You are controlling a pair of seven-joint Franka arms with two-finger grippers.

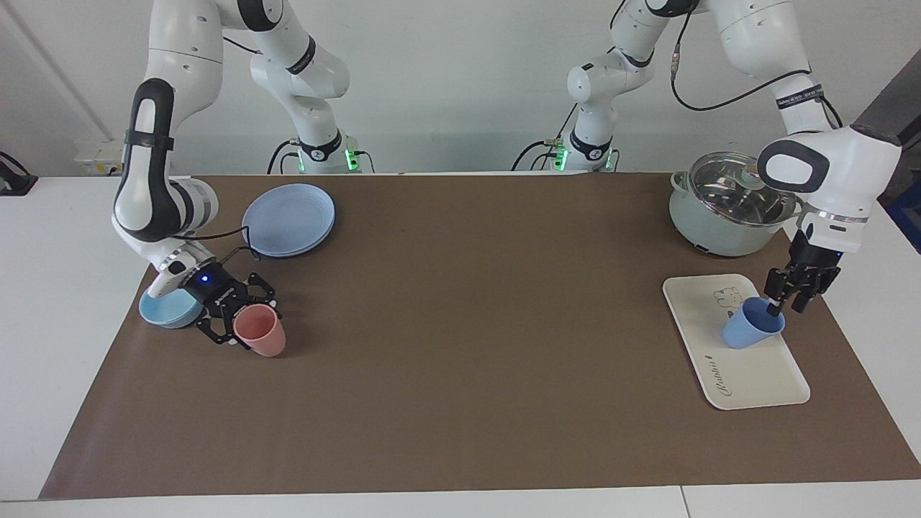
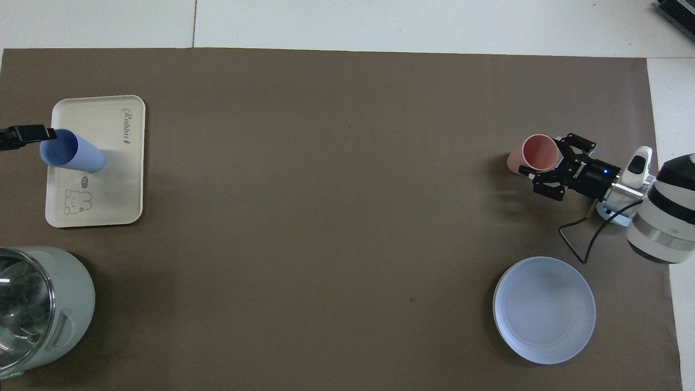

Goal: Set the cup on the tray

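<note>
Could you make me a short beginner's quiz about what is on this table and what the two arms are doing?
1. True or false: the blue cup is on the tray.
2. Which gripper has let go of that cup's rim? A) left gripper B) right gripper
3. Fill in: the right gripper's open fingers are around the ____ cup, beside the light-blue bowl.

Key
1. True. The cup stands upright, its base on the tray, between the bear drawing and the lettering.
2. A. The left gripper has let go of the rim.
3. Pink. The blue plate and lidded pot stand nearer the robots.
</note>
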